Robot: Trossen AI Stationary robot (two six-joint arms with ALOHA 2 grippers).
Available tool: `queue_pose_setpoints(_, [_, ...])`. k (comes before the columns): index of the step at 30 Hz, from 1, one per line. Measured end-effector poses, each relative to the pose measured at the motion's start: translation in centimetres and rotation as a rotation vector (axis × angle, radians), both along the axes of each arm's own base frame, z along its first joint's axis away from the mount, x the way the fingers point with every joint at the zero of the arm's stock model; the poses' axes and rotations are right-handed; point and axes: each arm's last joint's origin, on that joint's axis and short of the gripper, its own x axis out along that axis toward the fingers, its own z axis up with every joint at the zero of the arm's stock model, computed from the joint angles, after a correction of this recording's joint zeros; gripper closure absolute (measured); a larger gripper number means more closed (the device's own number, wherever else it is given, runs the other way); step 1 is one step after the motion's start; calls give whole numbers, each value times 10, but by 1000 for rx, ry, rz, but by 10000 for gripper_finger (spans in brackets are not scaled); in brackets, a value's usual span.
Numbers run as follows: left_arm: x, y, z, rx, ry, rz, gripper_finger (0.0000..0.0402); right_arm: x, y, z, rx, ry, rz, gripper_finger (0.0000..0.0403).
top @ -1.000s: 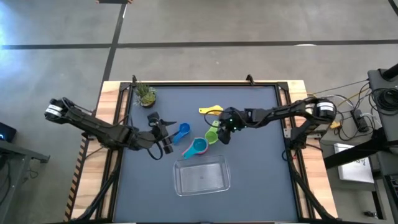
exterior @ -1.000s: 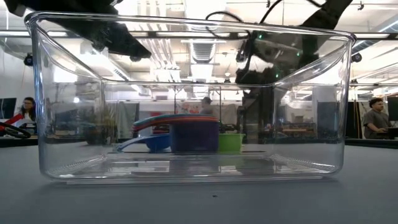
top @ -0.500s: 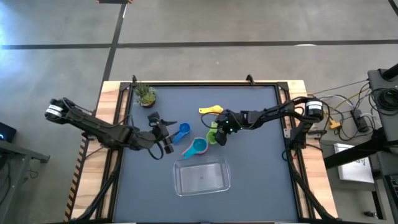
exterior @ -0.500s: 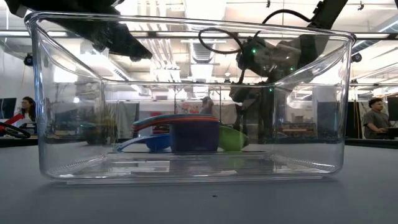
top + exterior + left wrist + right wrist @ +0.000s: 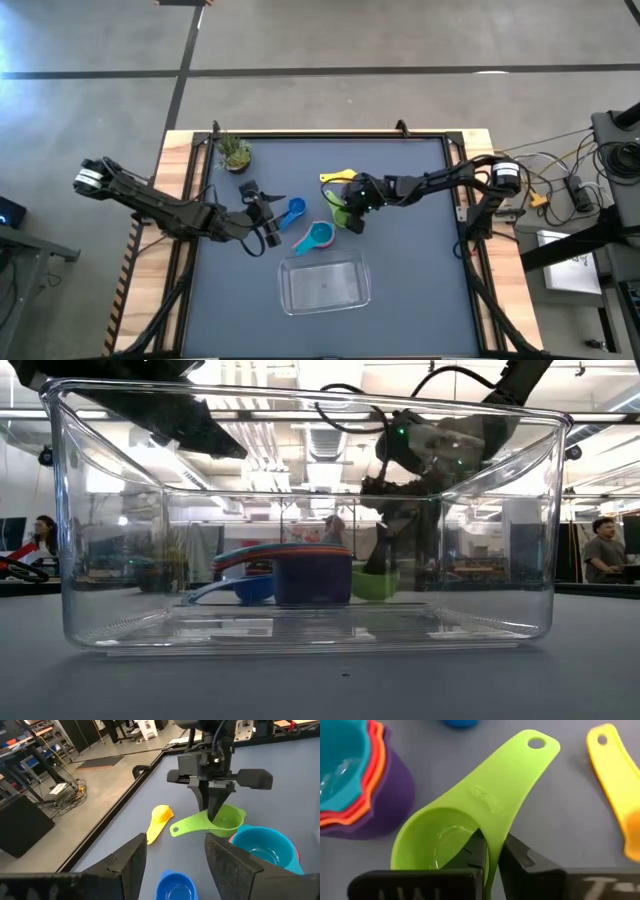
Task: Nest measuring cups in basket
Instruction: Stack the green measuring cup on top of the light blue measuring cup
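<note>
On your desk (image 5: 400,250), the empty basket (image 5: 324,283) sits nearest you; behind it, right fingers (image 5: 492,855) pinch the green cup's (image 5: 470,815) rim beside the nested stack (image 5: 318,236), left fingers (image 5: 227,860) spread.

green cup (image 5: 470,815): smooth, glossy plastic
basket (image 5: 300,510): clear, shiny plastic
table (image 5: 420,270): matt dark surface, wood edges
</note>
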Motion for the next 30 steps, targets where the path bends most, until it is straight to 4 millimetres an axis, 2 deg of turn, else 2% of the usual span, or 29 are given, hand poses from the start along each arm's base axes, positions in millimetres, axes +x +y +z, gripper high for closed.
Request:
queue_pose_setpoints(3, [0,0,0,11,7,-5,219,4,-1,12,-51,12,55,388])
queue_pose_setpoints(9, [2,-1,0,45,53,-101,219,15,-1,49,-187,29,125,389])
queue_pose_setpoints(14, [8,4,9,-3,24,-140,219,27,5,79,-221,9,183,389])
queue_pose_setpoints(17, [9,7,11,33,43,-165,219,32,11,92,-214,0,210,389])
queue_pose_setpoints(25, [20,4,7,312,157,-270,219,37,23,102,7,-83,371,389])
queue_pose_setpoints(30, [30,2,-2,410,195,-302,219,37,23,102,58,-86,360,389])
